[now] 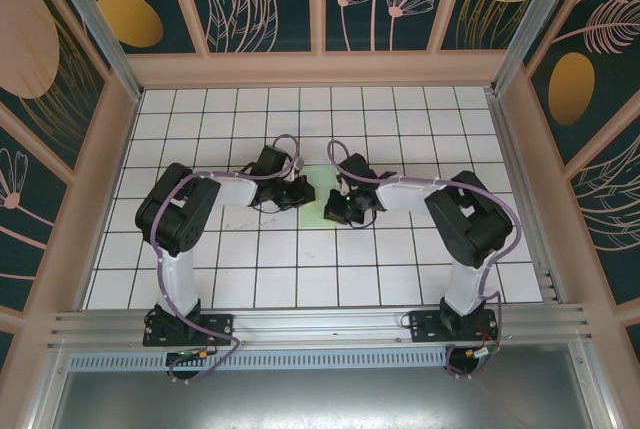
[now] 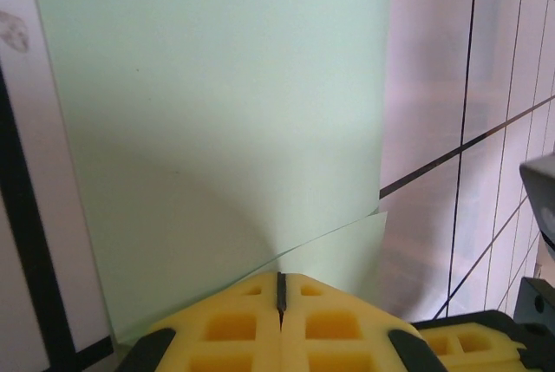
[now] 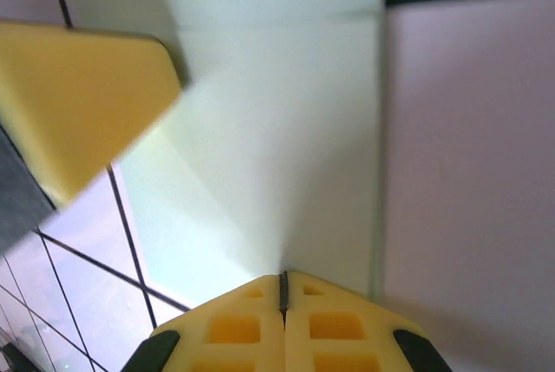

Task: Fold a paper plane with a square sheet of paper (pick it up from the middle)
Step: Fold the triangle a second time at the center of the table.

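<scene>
White gridded table (image 1: 400,279), frame centre: the square sheet of paper (image 1: 316,211) lies partly folded between left gripper (image 2: 280,283) and right gripper (image 3: 284,278), 2 closed claws seemingly pressing it. Press flat along the crease, edges aligned.

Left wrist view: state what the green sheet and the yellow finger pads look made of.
Square sheet of paper: thin matte paper, pale mint; it bends softly and holds a crease. Left gripper's pads: yellow, matte, with moulded square recesses; likely plastic or firm rubber, the look leaves that open.
</scene>
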### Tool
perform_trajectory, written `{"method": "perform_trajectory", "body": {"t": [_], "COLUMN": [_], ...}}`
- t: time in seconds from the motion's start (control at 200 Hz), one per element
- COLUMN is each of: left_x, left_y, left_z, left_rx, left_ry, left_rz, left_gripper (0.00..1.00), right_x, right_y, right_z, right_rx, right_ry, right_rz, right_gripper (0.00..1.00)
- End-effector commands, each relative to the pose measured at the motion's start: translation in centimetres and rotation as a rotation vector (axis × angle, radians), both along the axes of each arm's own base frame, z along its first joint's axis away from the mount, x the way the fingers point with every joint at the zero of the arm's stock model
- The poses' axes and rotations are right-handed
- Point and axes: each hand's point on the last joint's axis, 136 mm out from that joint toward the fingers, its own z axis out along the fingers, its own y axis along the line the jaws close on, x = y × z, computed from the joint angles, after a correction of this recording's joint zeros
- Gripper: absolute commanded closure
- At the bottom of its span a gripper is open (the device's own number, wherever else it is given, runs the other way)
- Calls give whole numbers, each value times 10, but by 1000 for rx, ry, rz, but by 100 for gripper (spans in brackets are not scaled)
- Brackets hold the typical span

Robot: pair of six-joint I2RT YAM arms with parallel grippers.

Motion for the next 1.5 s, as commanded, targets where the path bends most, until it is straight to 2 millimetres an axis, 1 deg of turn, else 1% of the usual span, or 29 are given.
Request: {"method": "perform_trajectory", "body": {"t": [0.0,0.09,0.15,0.215,0.265,0.32,0.39,0.475,0.55,0.595,0.706,0.831,0.931,1.001,1.106,1.186,1.271,1.326,1.381,1.421,1.431,1.451,1.496], "left_x": [-51,-50,-50,-49,-48,-47,-46,-46,-45,-45,-44,-43,-44,-43,-44,-43,-39,-35,-29,-28,-20,-14,-6], "left_y": [51,51,50,48,46,45,44,44,44,44,43,43,43,43,44,43,40,35,30,28,24,20,13], "left_z": [-80,-80,-79,-77,-76,-74,-73,-72,-71,-70,-70,-70,-71,-72,-73,-73,-69,-62,-54,-49,-41,-34,-18], "left_rx": [271,267,260,251,244,238,236,234,232,233,232,232,234,235,238,237,224,203,180,166,153,137,98], "left_ry": [224,224,221,220,219,217,211,210,209,209,209,207,213,210,211,209,198,180,157,151,128,111,85], "left_rz": [50,50,48,46,45,46,46,46,48,48,48,48,50,49,47,44,38,33,29,25,26,29,32], "left_gripper": [100,100,100,100,100,100,100,100,100,100,100,100,100,100,100,100,100,100,100,100,100,100,92], "right_x": [-39,-50,-50,-39,-25,-13,1,15,28,32,35,34,28,18,-5,-23,-32,-29,-18,-8,-6,0,13], "right_y": [-31,-39,-41,-37,-28,-16,-3,10,17,20,22,17,6,-5,-22,-32,-39,-38,-34,-32,-31,-30,-29], "right_z": [-19,-19,-12,5,24,40,47,43,36,31,15,-2,-10,-15,-20,-19,-10,2,18,31,34,40,51], "right_rx": [-81,-79,-74,-46,-5,42,82,90,80,72,51,9,-29,-47,-64,-65,-62,-44,-19,4,11,26,49], "right_ry": [116,133,117,59,-1,-52,-80,-86,-98,-97,-76,-50,-33,-13,25,43,30,-5,-59,-98,-109,-128,-164], "right_rz": [-7,-16,-21,-25,-25,-20,-13,-1,-4,0,7,3,-8,-15,-19,-9,11,22,17,7,5,-3,-26], "right_gripper": [100,100,100,100,100,100,100,100,100,100,100,100,100,100,100,100,100,100,100,100,100,100,100]}}
